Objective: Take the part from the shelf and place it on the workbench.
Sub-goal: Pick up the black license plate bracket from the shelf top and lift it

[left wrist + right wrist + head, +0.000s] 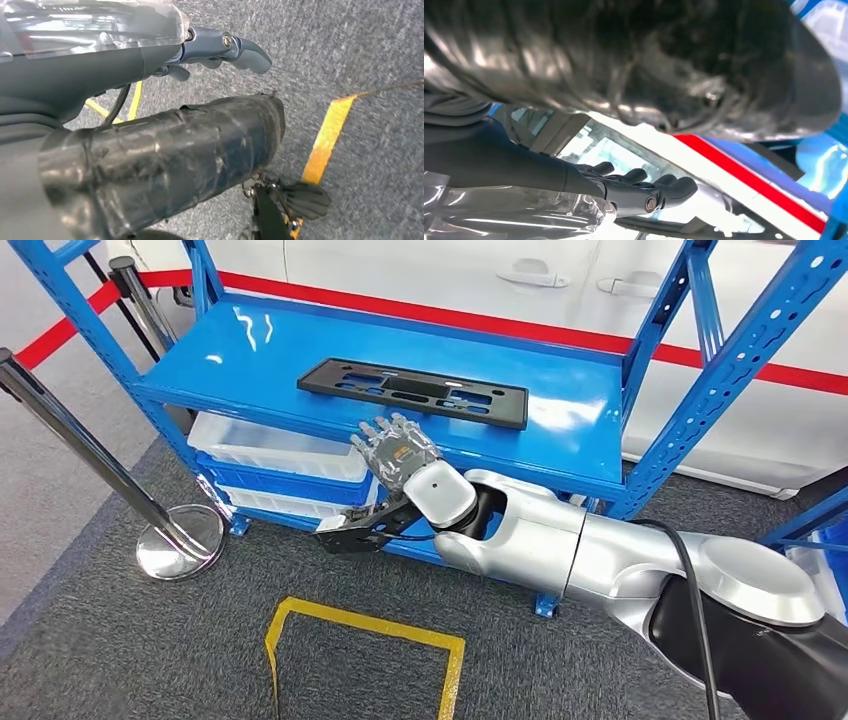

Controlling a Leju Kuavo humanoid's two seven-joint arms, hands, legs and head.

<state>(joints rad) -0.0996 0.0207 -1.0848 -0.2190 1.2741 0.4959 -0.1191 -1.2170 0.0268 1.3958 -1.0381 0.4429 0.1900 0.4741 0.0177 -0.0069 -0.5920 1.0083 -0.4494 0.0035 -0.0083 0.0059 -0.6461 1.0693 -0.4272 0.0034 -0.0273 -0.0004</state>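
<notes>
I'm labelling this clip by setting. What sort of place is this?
Likely a car factory or workshop floor: blue steel shelving holding a black part, yellow floor tape, and a roped-off white car behind.

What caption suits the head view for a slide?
Right hand raised at the blue shelf edge, near the flat black part lying on it.

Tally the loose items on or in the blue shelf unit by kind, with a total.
Black flat part on the upper shelf: 1
White bins on the levels below: 2 in sight, one above the other
Total: 3
The right hand hovers at the shelf's front edge, holding nothing.
</notes>
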